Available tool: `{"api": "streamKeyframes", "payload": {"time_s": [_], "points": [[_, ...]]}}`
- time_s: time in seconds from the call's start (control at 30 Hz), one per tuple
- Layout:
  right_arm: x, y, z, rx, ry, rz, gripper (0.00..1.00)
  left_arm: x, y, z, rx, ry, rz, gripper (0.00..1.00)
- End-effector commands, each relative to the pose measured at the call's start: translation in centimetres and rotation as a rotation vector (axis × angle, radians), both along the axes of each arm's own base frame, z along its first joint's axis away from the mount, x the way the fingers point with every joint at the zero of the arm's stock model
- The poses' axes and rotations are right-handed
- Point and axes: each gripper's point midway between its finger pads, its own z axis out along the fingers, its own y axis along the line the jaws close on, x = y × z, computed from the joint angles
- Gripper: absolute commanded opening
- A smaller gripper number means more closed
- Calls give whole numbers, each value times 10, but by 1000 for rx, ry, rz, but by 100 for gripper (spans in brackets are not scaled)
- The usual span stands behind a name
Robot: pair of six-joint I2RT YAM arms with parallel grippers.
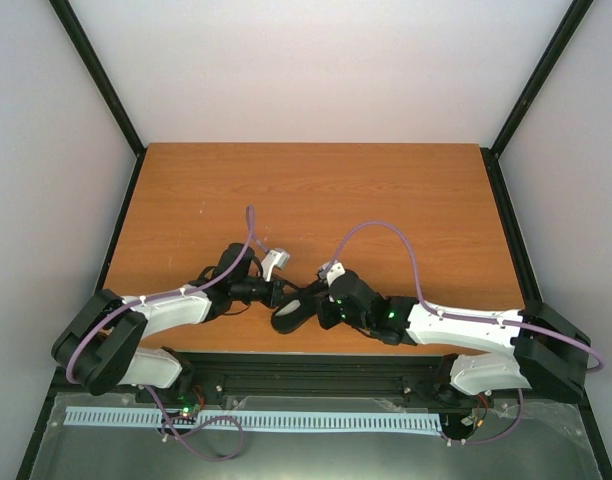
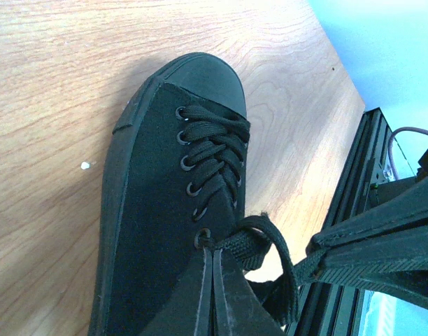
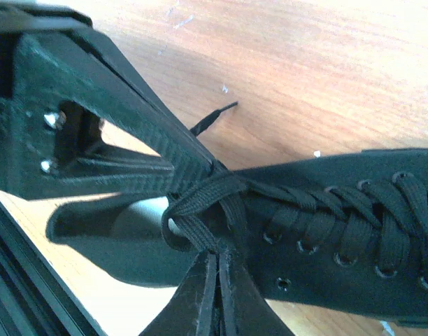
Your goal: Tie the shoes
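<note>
Sneaker (image 1: pixel 291 312) lies at front edge of tabletop (image 1: pixel 316 190); left jaws and right jaws both closed on laces (image 3: pixel 200 203) by top eyelets (image 3: pixel 308 246); knotting apparently underway; next, crossing ends needs opposed, steady pulls.

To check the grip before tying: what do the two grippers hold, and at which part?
The left gripper and the right gripper are each shut on a lace of the sneaker, close to its top eyelets.
</note>
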Motion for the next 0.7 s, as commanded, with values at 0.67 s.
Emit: {"api": "streamKeyframes", "payload": {"time_s": [0.67], "points": [[-18, -26, -45, -26, 145, -34, 3, 16, 15, 3, -1, -9, 100, 1]]}}
